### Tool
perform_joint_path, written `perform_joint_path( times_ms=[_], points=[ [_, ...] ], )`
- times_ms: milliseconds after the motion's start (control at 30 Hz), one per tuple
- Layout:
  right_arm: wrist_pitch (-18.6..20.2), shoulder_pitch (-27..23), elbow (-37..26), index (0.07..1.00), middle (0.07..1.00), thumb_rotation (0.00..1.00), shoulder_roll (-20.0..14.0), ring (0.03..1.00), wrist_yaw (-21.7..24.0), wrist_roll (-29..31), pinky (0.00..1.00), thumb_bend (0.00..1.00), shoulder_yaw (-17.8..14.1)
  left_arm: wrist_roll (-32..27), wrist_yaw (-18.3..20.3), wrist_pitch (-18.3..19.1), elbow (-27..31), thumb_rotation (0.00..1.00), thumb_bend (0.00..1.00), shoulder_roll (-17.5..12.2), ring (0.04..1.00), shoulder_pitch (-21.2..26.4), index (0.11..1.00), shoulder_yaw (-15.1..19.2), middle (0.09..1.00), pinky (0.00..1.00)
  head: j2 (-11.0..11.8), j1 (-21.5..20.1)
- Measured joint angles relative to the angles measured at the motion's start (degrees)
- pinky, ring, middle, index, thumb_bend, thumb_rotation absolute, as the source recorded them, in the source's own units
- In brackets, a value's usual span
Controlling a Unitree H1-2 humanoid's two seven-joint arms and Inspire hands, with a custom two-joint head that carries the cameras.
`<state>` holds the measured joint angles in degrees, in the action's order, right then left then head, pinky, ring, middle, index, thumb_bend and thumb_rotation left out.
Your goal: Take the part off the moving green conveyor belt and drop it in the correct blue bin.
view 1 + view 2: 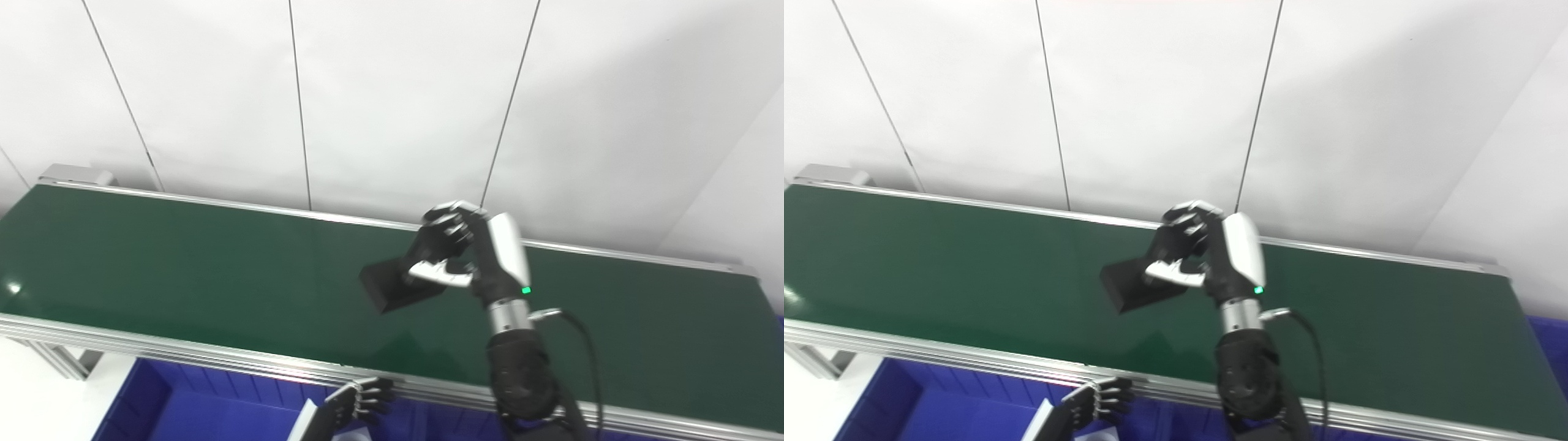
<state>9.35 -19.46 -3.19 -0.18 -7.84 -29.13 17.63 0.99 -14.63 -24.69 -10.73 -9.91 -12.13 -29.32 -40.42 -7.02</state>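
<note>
Bright, even overhead light; small glare spot on glossy dark green conveyor belt surface [13,287]; slight softness, tilted framing, faint shadows.

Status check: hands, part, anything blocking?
Right hand shut on black part over belt. Left hand idle above blue bin. Nothing blocking.

My right hand [456,248], closed on the black part [392,283], occupied mid-belt. Green conveyor belt [184,263] lay bare either side. The aluminium rail [245,358] stood between belt and blue bin [202,404], where my left hand [361,401] hung just beside the rail.
</note>
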Motion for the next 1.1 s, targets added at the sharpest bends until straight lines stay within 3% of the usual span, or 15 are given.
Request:
perform_joint_path(
  times_ms=[167, 333, 367, 500, 600, 833, 1100],
  points=[
    [3.46, 9.67, -10.66, 0.574, 0.494, 0.0, -3.56, 0.36, 5.89, 1.37, 0.3, 0.5, -2.36, -0.34, 4.1, 0.0, 0.76, 0.27, 0.87, 1.17, 0.686, -2.12, 0.757, 4.34, 0.731, 0.61, -1.15, -1.15],
    [5.43, 16.28, -17.43, 0.57, 0.496, 0.0, -7.27, 0.361, 9.37, 1.97, 0.3, 0.5, -5.53, -1.01, 7.71, 0.0, 2.45, 0.26, 0.88, 2.08, 0.702, -2.93, 0.752, 7.89, 0.734, 0.62, -3.96, -1.5],
    [5.64, 17.13, -18.11, 0.569, 0.497, 0.0, -7.62, 0.362, 9.7, 2.08, 0.3, 0.5, -6.04, -1.07, 8.25, 0.01, 2.63, 0.26, 0.88, 2.33, 0.702, -2.99, 0.75, 8.47, 0.735, 0.63, -5.44, -1.94],
    [7.65, 21.38, -21.87, 0.569, 0.494, 0.0, -8.18, 0.363, 12.35, 2.93, 0.3, 0.5, -7.14, -1.17, 11.07, -0.03, 5.46, 0.24, 0.87, 3.32, 0.701, -3.85, 0.75, 10.88, 0.739, 0.64, -7.56, -2.99],
    [9.12, 25.04, -24.68, 0.569, 0.495, 0.0, -9.08, 0.365, 13.95, 2.51, 0.31, 0.5, -7.34, -1.73, 13.05, -0.03, 6.26, 0.25, 0.87, 4.02, 0.697, -4.21, 0.753, 12.8, 0.739, 0.64, -8.0, -3.26],
    [9.9, 29.88, -21.04, 0.566, 0.495, 0.0, -11.33, 0.371, 14.65, 1.29, 0.32, 0.5, -8.48, -2.41, 16.28, -0.03, 6.39, 0.27, 0.88, 5.19, 0.702, -4.52, 0.751, 17.06, 0.741, 0.64, -9.06, -4.05],
    [10.62, 29.93, -15.08, 0.562, 0.481, 0.0, -12.19, 0.37, 14.52, -1.43, 0.31, 0.51, -8.43, -2.45, 19.25, -0.03, 6.39, 0.27, 0.88, 7.13, 0.708, -4.71, 0.751, 20.05, 0.74, 0.64, -9.24, -4.05]
  ],
)
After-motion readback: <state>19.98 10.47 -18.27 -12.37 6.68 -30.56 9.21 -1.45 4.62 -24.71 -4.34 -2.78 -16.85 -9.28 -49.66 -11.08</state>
